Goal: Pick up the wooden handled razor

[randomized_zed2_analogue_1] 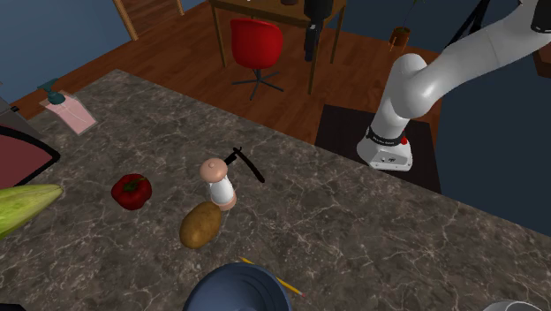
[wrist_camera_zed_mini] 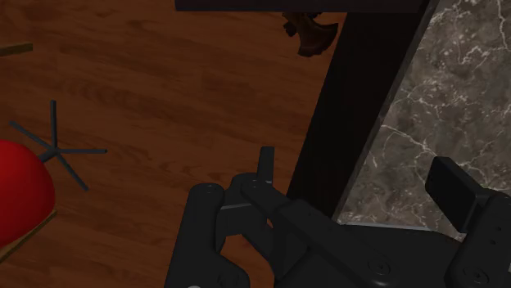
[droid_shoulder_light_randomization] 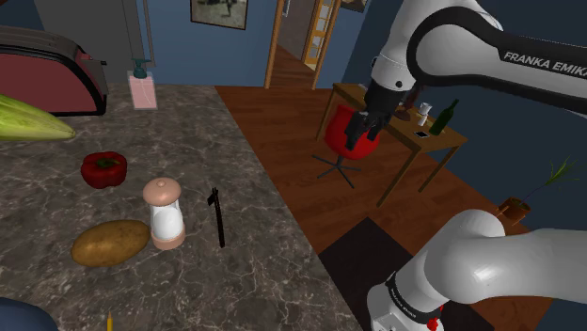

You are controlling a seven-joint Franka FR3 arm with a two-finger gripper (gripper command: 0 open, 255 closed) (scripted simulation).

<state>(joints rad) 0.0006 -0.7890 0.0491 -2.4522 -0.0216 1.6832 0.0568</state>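
Note:
The razor [droid_shoulder_light_randomization: 217, 218] [randomized_zed2_analogue_1: 245, 164] is a slim dark stick with a small cross head. It lies flat on the dark marble countertop [droid_shoulder_light_randomization: 235, 282] [randomized_zed2_analogue_1: 371, 238], just beside a pale shaker. My black gripper [droid_shoulder_light_randomization: 367, 127] [randomized_zed2_analogue_1: 311, 42] [wrist_camera_zed_mini: 360, 176] hangs high above the wooden floor, past the counter's edge and well away from the razor. Its fingers [wrist_camera_zed_mini: 266, 164] stand apart with nothing between them. In the wrist view the gripper is over the floor, with a strip of countertop [wrist_camera_zed_mini: 458, 98] beside one finger.
On the counter are a shaker [droid_shoulder_light_randomization: 165, 214], a potato [droid_shoulder_light_randomization: 110, 242], a red pepper [droid_shoulder_light_randomization: 103, 169], a green vegetable [droid_shoulder_light_randomization: 28, 122], a pink soap bottle [droid_shoulder_light_randomization: 143, 89] and a dark red toaster [droid_shoulder_light_randomization: 47, 70]. A red chair [droid_shoulder_light_randomization: 346, 132] and a wooden table [droid_shoulder_light_randomization: 423, 136] stand beneath the gripper.

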